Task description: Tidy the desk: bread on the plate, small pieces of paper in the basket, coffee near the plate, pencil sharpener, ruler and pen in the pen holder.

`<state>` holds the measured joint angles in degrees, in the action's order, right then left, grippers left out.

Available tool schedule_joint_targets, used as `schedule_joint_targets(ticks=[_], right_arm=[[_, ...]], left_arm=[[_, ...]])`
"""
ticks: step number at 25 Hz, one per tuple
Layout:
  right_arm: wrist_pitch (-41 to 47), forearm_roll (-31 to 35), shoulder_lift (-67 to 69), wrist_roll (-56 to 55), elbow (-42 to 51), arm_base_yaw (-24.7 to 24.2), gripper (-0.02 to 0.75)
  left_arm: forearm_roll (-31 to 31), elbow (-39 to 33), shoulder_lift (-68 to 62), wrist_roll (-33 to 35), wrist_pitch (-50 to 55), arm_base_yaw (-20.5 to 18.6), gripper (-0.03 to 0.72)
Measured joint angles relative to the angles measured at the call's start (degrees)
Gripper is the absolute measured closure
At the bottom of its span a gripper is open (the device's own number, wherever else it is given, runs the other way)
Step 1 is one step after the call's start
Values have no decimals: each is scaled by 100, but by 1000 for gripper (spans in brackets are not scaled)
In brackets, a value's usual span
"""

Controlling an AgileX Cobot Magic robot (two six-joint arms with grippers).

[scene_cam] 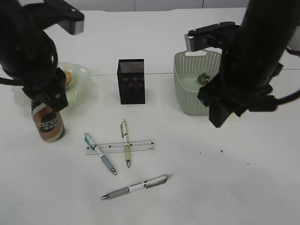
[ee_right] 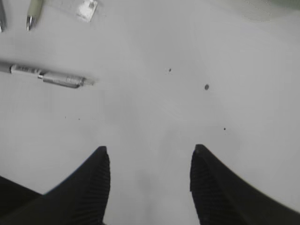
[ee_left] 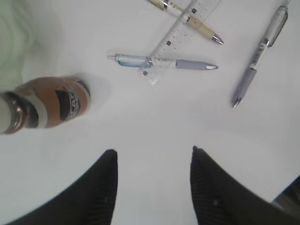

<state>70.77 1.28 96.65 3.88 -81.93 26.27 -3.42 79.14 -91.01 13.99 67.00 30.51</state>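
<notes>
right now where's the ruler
In the exterior view the ruler lies flat on the table, front of centre, ahead of the black pen holder, with two pens lying across it.

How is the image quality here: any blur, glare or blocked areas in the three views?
Exterior view: even light, soft shadows; dark arms hide part of the plate and the basket. Left wrist view: coffee bottle slightly soft and blurred, ruler markings readable. Right wrist view: washed-out table, grey pen soft.

Black pen holder [scene_cam: 131, 82], pale green basket [scene_cam: 190, 84], brown-and-white coffee bottle [scene_cam: 48, 123].
</notes>
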Motion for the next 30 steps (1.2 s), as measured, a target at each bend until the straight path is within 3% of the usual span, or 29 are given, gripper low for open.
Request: schedule_joint_targets(ticks=[5,13,30], right_arm=[[0,162,-1000,-17,911,0,333],[10,459,-2361,-17,1384,0,333],[30,357,-2560,-17,1397,0,333]], left_arm=[[-108,234,-769,256,-339,89,281],[342,977,-2022,1479,-797,89,249],[391,1023,-3392,1709,-1146,302,248]])
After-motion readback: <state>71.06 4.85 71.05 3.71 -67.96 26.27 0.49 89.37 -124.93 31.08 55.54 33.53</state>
